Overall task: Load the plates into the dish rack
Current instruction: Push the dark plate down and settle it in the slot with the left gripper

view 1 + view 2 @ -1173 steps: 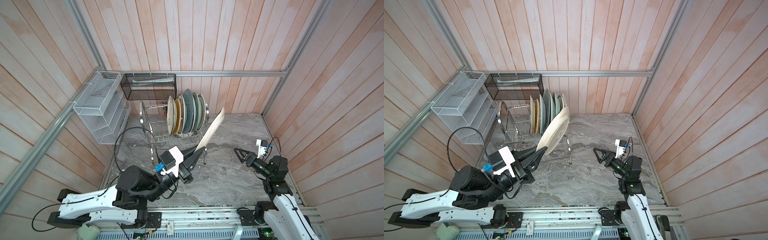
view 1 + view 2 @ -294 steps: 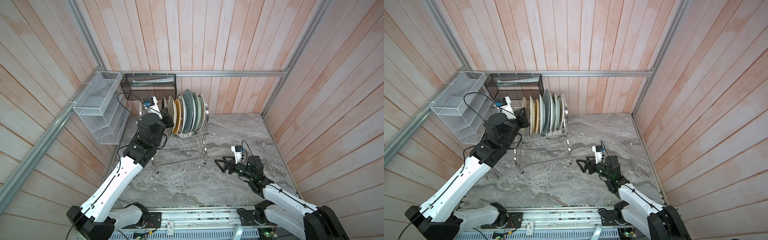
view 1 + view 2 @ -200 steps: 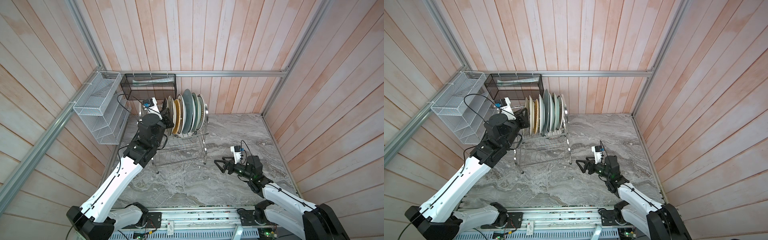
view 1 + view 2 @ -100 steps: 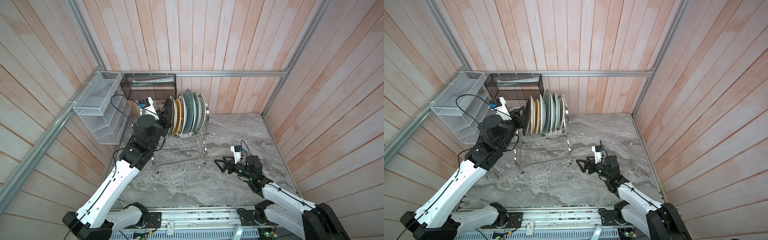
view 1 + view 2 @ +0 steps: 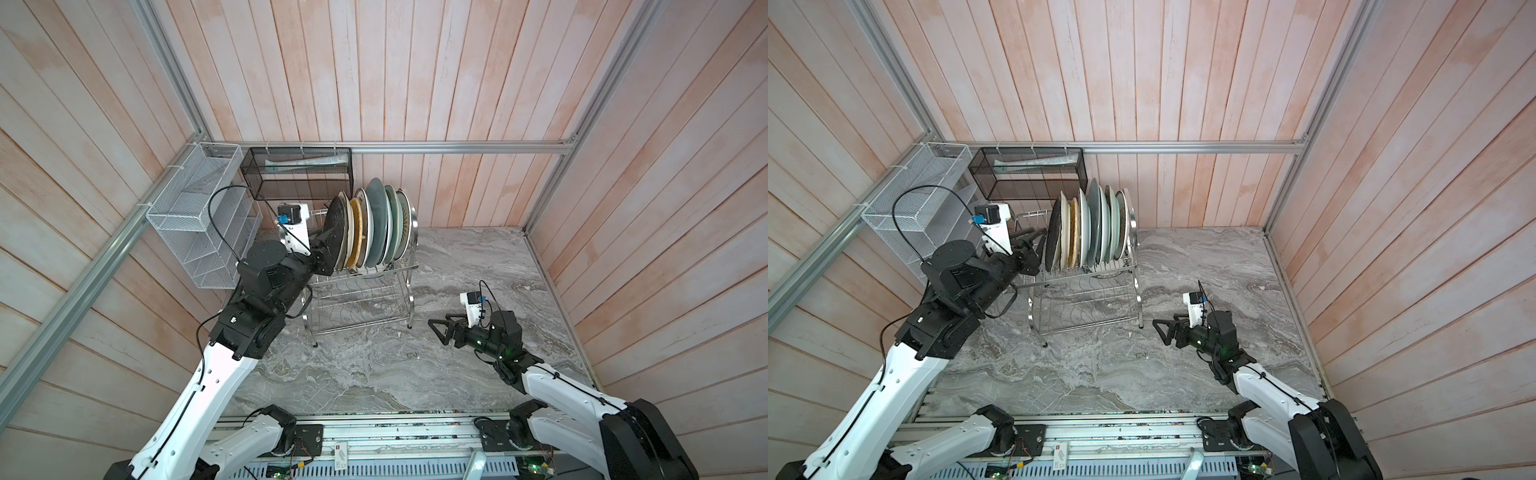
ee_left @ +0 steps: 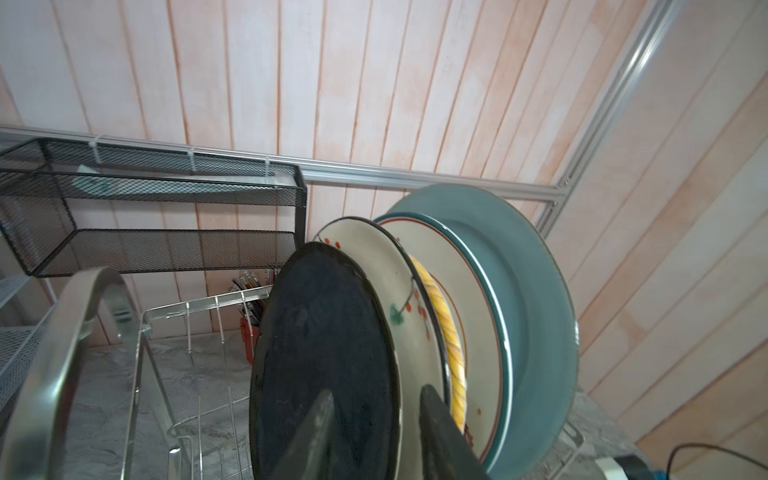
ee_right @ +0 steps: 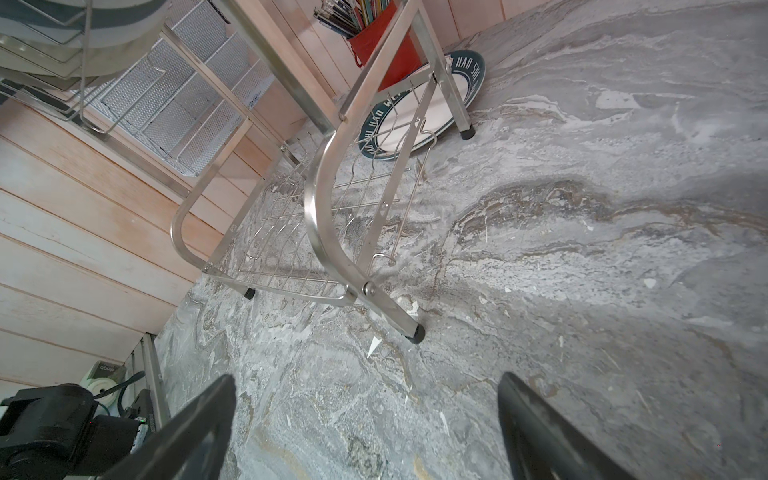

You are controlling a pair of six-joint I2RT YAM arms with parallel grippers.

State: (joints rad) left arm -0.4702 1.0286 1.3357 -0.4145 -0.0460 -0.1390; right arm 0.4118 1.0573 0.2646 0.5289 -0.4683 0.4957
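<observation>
Left gripper (image 6: 376, 399): jaws straddle the rim of the black plate (image 6: 324, 332) (whether clamped, you cannot tell), which leans at the open end of the dish rack (image 6: 54, 353). If you let go, it may topple outward. Right gripper (image 5: 437, 332): jaws wide apart, empty, above the counter (image 5: 457, 257).

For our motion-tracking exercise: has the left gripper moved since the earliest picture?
Yes. The left gripper went from in front of the dish rack back and down to its top tier, nearer the white mesh organiser, jaws astride the black plate.
</observation>
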